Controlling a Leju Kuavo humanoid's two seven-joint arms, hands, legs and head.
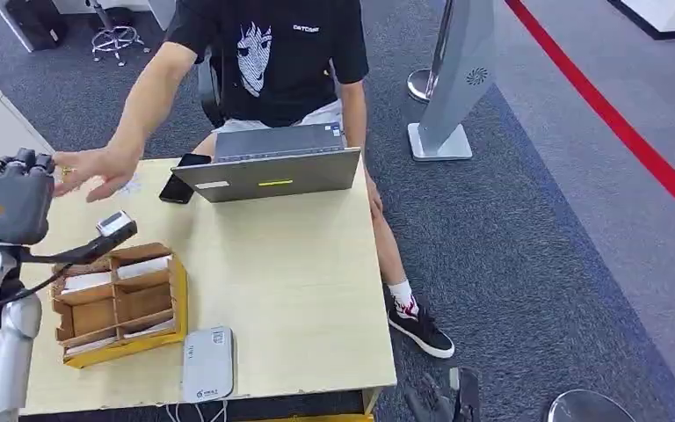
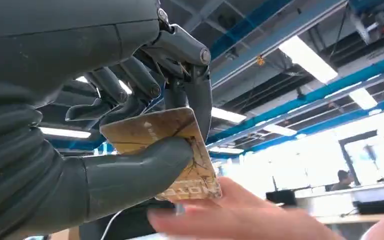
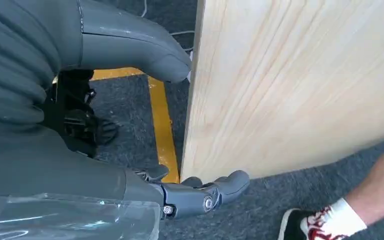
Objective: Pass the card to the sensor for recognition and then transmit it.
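The left hand (image 2: 105, 125) looks like matt dark grey plastic with a ribbed cover; the card (image 2: 165, 145) pinched in it is glossy, gold-toned and printed. Below the hand, the surface (image 1: 299, 264) is pale wood-grain laminate, smooth and matt. Beside the hand, the divided box (image 1: 119, 303) looks like brown cardboard. The floor (image 1: 536, 229) is rough grey carpet
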